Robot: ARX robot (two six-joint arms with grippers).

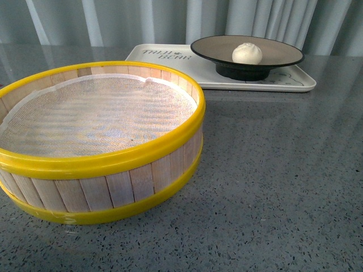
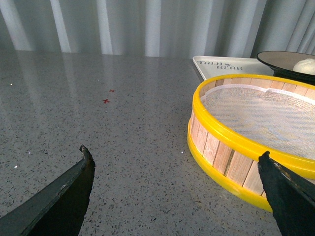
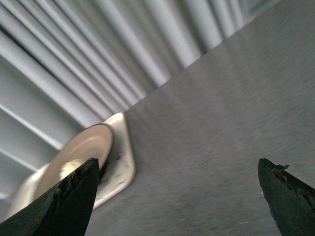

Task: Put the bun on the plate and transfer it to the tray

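Observation:
The white bun (image 1: 247, 53) sits in the black-rimmed tan plate (image 1: 281, 52), and the plate stands on the cream tray (image 1: 295, 79) at the back of the table. Neither arm shows in the front view. In the left wrist view my left gripper (image 2: 177, 164) is open and empty over bare table beside the steamer, with the tray (image 2: 216, 65), plate (image 2: 275, 58) and bun (image 2: 306, 65) far off. In the right wrist view my right gripper (image 3: 178, 169) is open and empty, apart from the plate (image 3: 81, 150) and the tray (image 3: 120, 164).
A yellow-rimmed wooden steamer basket (image 1: 108, 161) with a white cloth liner stands at the front left, holding nothing; it also shows in the left wrist view (image 2: 231, 142). Grey speckled tabletop (image 1: 283, 181) lies to the right. Grey curtains hang behind.

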